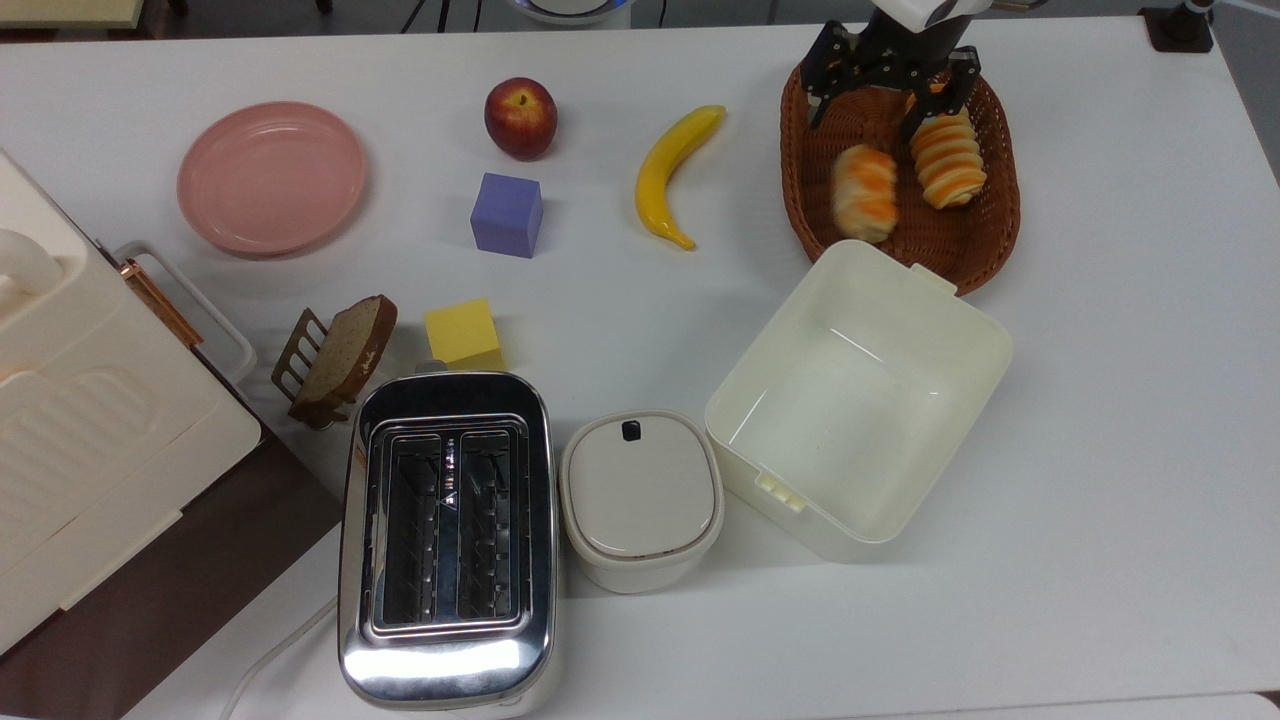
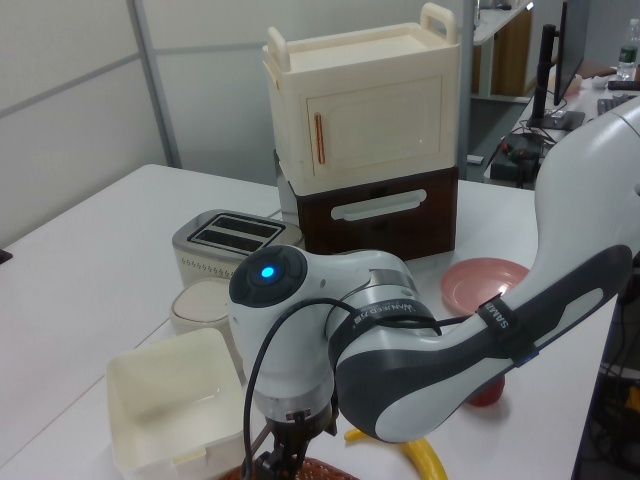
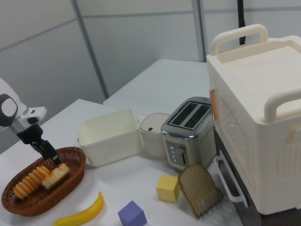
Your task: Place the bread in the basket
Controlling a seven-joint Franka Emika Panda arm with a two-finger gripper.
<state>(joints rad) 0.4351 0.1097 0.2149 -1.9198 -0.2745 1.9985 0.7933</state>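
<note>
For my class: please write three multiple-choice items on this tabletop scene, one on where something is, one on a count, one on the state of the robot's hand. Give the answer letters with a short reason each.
1. Where does the bread lie?
A. in the basket
B. on the pink plate
C. in the cream tub

2. How many baked items lie in the basket?
A. one
B. two
C. four

3. What is the state of the hand?
A. shut on the bread
B. shut on the banana
C. open, holding nothing

Answers:
1. A: in the top view the bread rests on the wicker floor.
2. B: the bread lies beside the striped roll.
3. C: its fingers are spread above the basket's far end, apart from the bread.
</note>
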